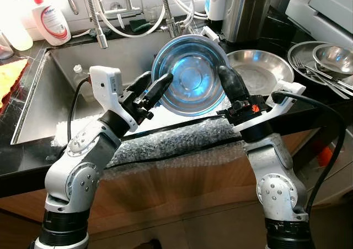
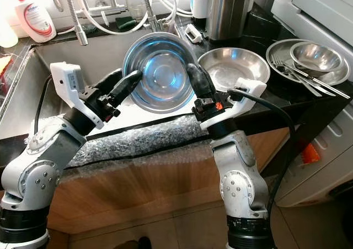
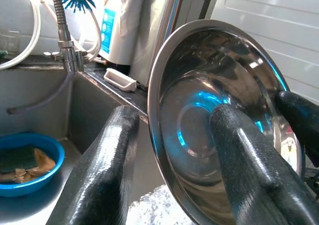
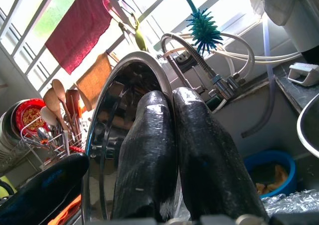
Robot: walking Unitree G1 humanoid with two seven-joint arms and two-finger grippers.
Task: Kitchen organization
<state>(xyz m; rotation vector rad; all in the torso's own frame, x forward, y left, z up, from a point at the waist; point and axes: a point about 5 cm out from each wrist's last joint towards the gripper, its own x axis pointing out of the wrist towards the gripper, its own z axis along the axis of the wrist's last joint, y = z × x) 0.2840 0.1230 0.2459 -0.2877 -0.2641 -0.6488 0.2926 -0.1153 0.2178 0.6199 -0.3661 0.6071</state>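
Nearest the camera, a strip of bubble wrap [image 1: 176,139] lay along the counter edge, and just above it both arms met on one steel bowl [image 1: 190,75], held on edge over the sink [image 1: 66,89] with its hollow facing the robot. The left gripper [image 1: 153,90] came in at the bowl's nine o'clock, its fingers [image 3: 249,160] spread over the rim, one inside the hollow and one behind, but still open, so it did not have the bowl pinched. The right gripper [image 1: 230,82] stood at three o'clock, its two fingers [image 4: 149,150] pressed together against the rim. Each arm was equally close. Farther off at two o'clock a wide steel pan [image 1: 259,67] rested on the counter, and beyond it at three o'clock a plate [image 1: 303,50] carrying cutlery and a smaller bowl [image 1: 333,57]. The bowl probably belonged that way, a rightward carry favouring the right arm.
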